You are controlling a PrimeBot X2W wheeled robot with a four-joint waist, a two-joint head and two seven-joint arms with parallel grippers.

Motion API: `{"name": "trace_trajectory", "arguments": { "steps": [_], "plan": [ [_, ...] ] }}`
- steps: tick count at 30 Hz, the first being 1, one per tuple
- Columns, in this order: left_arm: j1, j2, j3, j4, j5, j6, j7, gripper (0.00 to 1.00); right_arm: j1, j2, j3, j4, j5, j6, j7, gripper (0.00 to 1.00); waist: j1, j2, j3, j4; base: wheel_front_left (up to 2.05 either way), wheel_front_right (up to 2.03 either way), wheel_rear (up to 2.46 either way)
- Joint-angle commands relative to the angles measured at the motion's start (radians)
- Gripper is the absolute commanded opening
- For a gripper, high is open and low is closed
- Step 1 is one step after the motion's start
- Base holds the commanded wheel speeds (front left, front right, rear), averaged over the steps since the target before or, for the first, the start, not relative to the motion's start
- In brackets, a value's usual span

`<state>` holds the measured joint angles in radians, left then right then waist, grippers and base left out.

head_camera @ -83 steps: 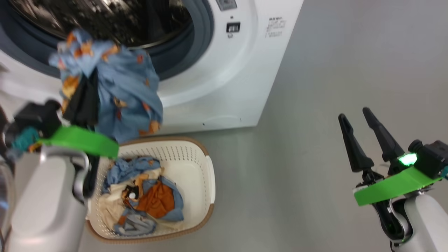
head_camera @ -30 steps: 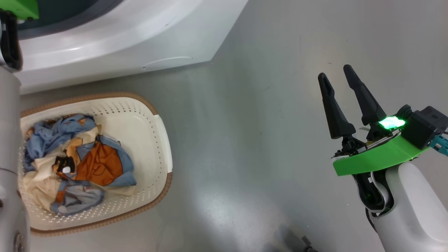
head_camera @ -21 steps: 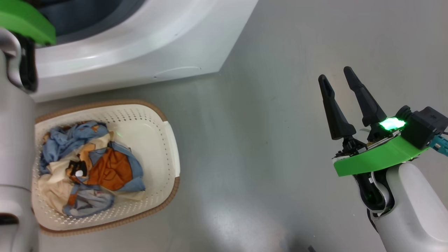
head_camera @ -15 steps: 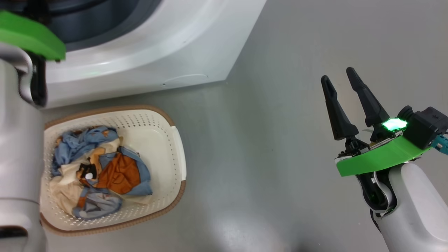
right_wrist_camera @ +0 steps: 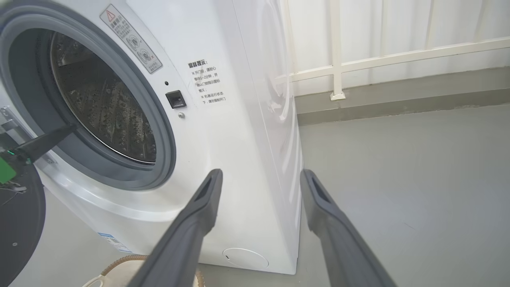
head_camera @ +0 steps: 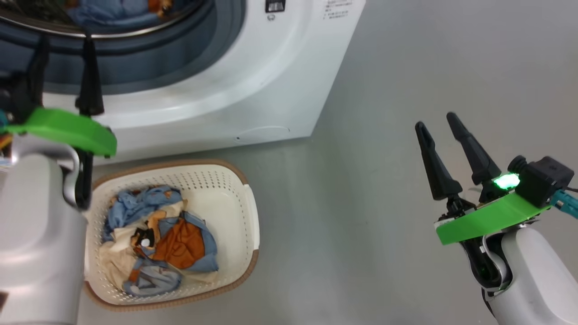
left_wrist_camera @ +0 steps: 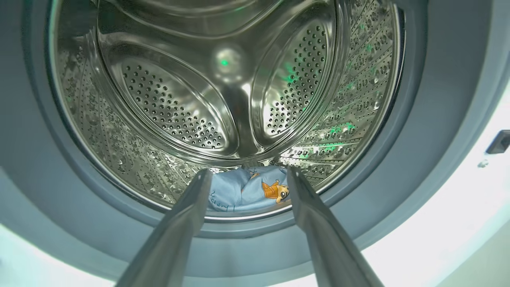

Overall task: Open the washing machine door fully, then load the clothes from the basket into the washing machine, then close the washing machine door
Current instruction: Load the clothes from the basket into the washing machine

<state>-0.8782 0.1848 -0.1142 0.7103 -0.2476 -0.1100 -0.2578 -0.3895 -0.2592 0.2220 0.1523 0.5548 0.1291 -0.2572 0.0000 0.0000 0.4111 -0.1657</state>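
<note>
Gone from my left gripper [head_camera: 66, 40] is the blue bear garment [left_wrist_camera: 243, 193] it carried moments ago: its fingers [head_camera: 89, 81] stand apart and empty at the mouth of the washing machine [head_camera: 253, 90], and my left wrist view shows that piece lying low in the steel drum [left_wrist_camera: 171, 111]. Just below, the basket [head_camera: 246, 212] holds the remaining clothes [head_camera: 158, 243] on the floor [head_camera: 361, 225]. Far right, my right gripper [head_camera: 435, 119] hangs spread above that floor, its wrist view catching the black washing machine door [right_wrist_camera: 16, 223] swung open.
</note>
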Motion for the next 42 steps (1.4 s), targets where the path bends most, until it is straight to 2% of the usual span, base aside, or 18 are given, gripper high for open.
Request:
{"name": "trace_trajectory", "arguments": {
  "steps": [1, 8, 23, 42],
  "plan": [
    [0.033, 0.037, 0.029, -0.045, 0.006, -0.006, -0.004, 1.00, 0.025, -0.012, 0.023, -0.018, -0.008, 0.002, -0.005, 1.00, 0.0000, 0.0000, -0.042, 0.023, 0.00, 0.00, 0.00],
    [0.205, 0.035, 0.060, -0.159, 0.002, -0.009, -0.004, 1.00, 0.057, -0.022, 0.030, -0.003, -0.005, 0.002, -0.005, 1.00, 0.0000, 0.0000, -0.117, 0.051, 0.00, 0.00, 0.00],
    [0.445, 0.023, 0.107, -0.311, -0.011, -0.004, -0.004, 1.00, 0.100, -0.027, 0.040, 0.018, -0.001, 0.002, -0.005, 1.00, 0.0000, 0.0000, -0.224, 0.088, 0.00, 0.00, 0.00],
    [0.729, -0.008, 0.134, -0.519, -0.042, 0.041, 0.000, 1.00, 0.168, -0.041, 0.040, 0.034, -0.012, 0.002, -0.005, 1.00, 0.0000, 0.0000, -0.336, 0.107, 0.00, 0.00, 0.00]
  ]
}}
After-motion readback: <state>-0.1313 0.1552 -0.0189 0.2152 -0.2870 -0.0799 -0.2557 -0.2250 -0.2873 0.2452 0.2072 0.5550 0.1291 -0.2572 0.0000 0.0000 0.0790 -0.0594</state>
